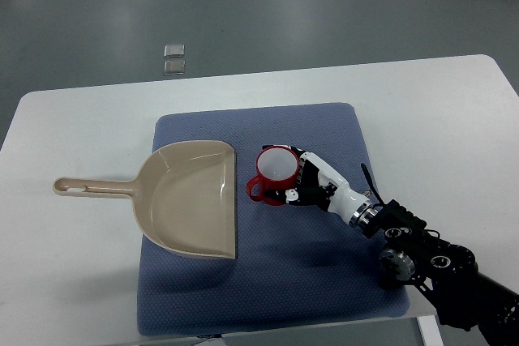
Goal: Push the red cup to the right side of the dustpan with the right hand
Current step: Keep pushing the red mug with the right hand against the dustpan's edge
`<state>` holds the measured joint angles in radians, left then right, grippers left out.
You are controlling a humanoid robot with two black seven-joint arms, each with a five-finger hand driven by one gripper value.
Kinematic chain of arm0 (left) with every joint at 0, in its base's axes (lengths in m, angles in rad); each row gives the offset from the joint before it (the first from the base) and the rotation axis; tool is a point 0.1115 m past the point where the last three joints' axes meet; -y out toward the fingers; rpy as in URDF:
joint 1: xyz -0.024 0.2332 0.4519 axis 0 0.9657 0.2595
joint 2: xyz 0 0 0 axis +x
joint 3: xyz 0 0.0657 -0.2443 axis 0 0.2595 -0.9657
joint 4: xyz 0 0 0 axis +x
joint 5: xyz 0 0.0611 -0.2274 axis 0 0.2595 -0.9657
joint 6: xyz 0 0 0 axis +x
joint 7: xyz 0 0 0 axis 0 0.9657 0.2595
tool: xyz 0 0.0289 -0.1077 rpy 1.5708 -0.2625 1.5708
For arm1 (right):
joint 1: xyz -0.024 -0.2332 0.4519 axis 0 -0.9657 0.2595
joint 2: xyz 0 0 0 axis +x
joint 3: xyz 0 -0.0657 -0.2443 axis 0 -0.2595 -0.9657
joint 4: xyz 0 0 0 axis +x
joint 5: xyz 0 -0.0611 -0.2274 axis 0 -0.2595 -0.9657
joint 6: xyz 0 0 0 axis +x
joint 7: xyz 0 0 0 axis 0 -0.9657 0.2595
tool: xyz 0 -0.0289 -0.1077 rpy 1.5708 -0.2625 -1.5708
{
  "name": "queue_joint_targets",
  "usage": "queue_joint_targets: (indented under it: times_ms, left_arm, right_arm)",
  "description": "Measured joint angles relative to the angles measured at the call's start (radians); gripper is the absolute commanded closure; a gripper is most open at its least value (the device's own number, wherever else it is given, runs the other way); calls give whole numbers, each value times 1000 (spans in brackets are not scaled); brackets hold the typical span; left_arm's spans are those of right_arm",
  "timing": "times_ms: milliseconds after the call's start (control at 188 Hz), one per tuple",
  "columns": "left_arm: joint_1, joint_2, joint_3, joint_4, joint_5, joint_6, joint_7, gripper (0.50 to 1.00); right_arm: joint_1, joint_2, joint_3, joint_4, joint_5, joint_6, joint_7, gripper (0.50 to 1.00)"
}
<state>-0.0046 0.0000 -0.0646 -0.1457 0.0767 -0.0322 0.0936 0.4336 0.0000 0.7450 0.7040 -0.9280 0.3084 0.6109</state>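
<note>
A red cup (274, 169) with a white inside stands upright on the blue mat (324, 131), its small handle pointing to the lower left. It sits just right of the beige dustpan (190, 196), a narrow gap from the pan's open edge. My right hand (302, 185) comes in from the lower right and lies against the cup's right side. Its fingers (293, 194) are loosely bent and reach around the cup, one behind it and one across its front. The left arm does not show.
The dustpan's long handle (89, 188) points left over the white table (73, 119). The mat covers the table's middle down to the near edge. Two small clear squares (173, 58) lie on the grey floor beyond the table.
</note>
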Motion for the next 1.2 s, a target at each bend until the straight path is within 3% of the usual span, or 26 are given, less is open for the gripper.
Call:
queue_joint_targets:
  times_ms: [1198]
  left_arm:
    - [0, 0, 0, 0, 0, 0, 0, 500]
  right_arm:
    - [1, 0, -94, 32, -2, -4, 0, 570]
